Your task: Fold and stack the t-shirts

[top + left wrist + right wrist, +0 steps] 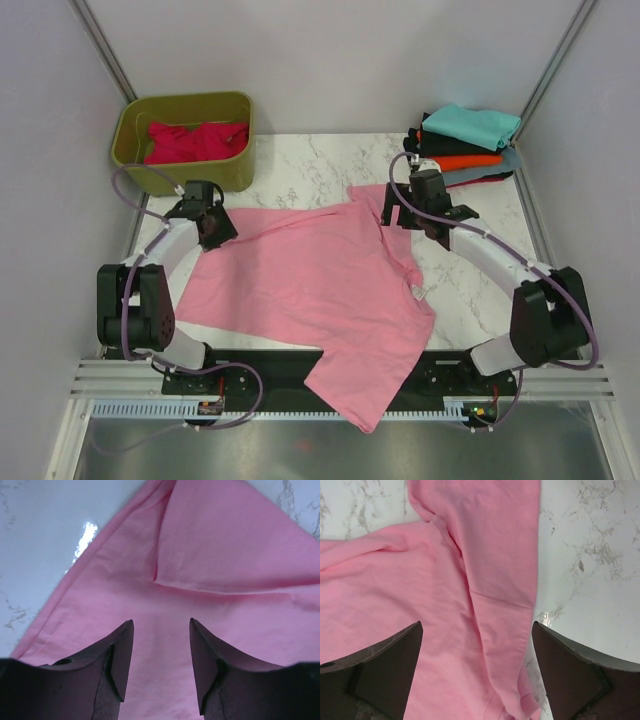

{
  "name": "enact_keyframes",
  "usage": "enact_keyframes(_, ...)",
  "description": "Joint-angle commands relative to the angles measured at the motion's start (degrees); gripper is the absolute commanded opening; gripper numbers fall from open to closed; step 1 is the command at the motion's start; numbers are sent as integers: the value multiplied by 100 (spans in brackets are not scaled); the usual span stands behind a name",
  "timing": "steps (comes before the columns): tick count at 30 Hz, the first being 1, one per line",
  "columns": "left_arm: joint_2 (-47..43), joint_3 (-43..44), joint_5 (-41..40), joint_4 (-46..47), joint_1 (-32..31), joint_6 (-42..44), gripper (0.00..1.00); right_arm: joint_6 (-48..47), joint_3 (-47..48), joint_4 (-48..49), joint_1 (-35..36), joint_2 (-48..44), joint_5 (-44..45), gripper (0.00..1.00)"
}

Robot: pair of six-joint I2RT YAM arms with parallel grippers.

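Pink t-shirt (310, 290) is laid unfolded beneath the spread left end effector (161, 621) and right end effector (477, 624); the folded stack (465, 145) is not done yet, and the crimson t-shirt (195, 140) is left.

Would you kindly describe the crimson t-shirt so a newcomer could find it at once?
Look to the marble table's far left corner, where an olive-green tub stands. The crimson t-shirt lies crumpled inside it, the only shirt in a container.

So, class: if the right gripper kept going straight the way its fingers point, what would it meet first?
The light pink t-shirt, near its edge. The right gripper points down at the cloth with fingers spread wide; how close it is I cannot tell.
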Motion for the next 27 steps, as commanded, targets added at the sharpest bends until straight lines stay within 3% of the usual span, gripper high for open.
enact_keyframes(1, 91, -285, 27, 903, -149, -387, 55, 101, -362, 89, 12, -685, -322, 98)
enact_keyframes(7, 293, -382, 45, 1432, -193, -379, 53, 66, -644, -69, 39, -1512, -507, 98)
enact_keyframes(27, 1004, -128, -395, 1784, -210, -168, 47, -145, -802, -148, 48, -1574, -568, 98)
